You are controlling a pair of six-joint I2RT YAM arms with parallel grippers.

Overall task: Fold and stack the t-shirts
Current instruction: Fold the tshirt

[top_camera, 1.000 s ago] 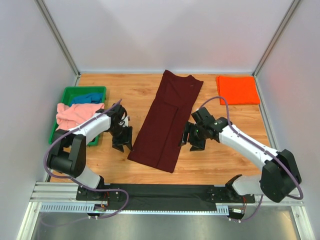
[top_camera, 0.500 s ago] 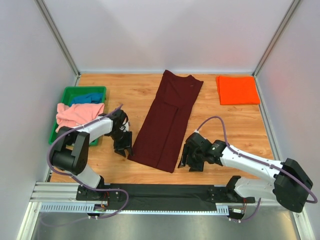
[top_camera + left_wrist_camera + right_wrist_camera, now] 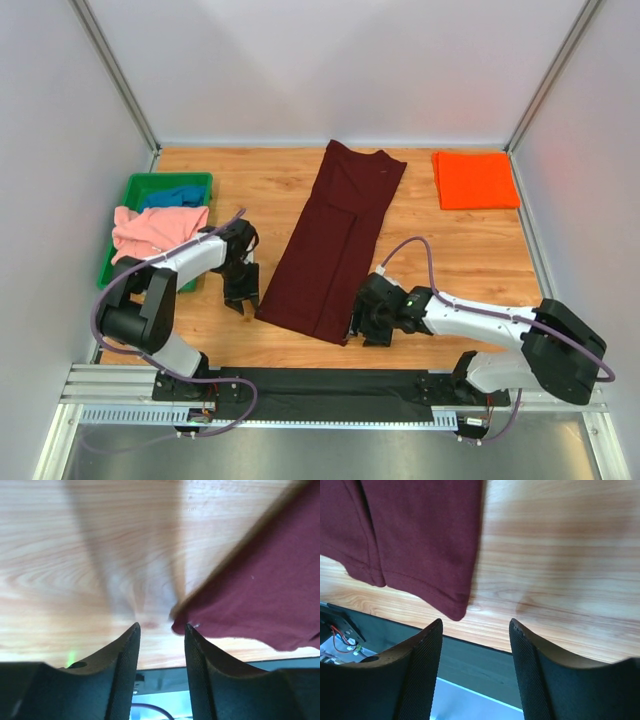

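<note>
— A pale wood-grain tabletop (image 3: 250, 190) boxed in by white walls. Where does the work sit?

— In the middle. The long dark maroon cloth t-shirt (image 3: 335, 235) lies flat as a narrow strip, with its collar end far and its hem near the arm bases. The folded bright orange cloth t-shirt (image 3: 475, 180) rests at the far right corner, well apart. The crumpled salmon-pink cloth shirt (image 3: 155, 228) and the blue cloth shirt (image 3: 172, 195) wait in the green plastic tray (image 3: 134, 186) on the left.

— What has changed in the last second?

— Mostly the right gripper (image 3: 357, 328). It stood beside the strip's right edge about halfway up, and it has swung down to the near right hem corner. The left gripper (image 3: 243, 303) slid a little nearer too, to the near left hem corner.

— Is either one holding anything?

— No. In the left wrist view the left fingers (image 3: 125, 652) are parted with bare wood between them, and the maroon corner lies just at one tip. In the right wrist view the right fingers (image 3: 422, 657) stand wider apart, with the hem corner just ahead of the gap. Neither grips cloth.

— So what does that mean for the task?

— I'd judge both arms are now lined up on the hem corners, ready to pinch and carry the hem toward the collar. The tray shirts are not yet folded.
</note>
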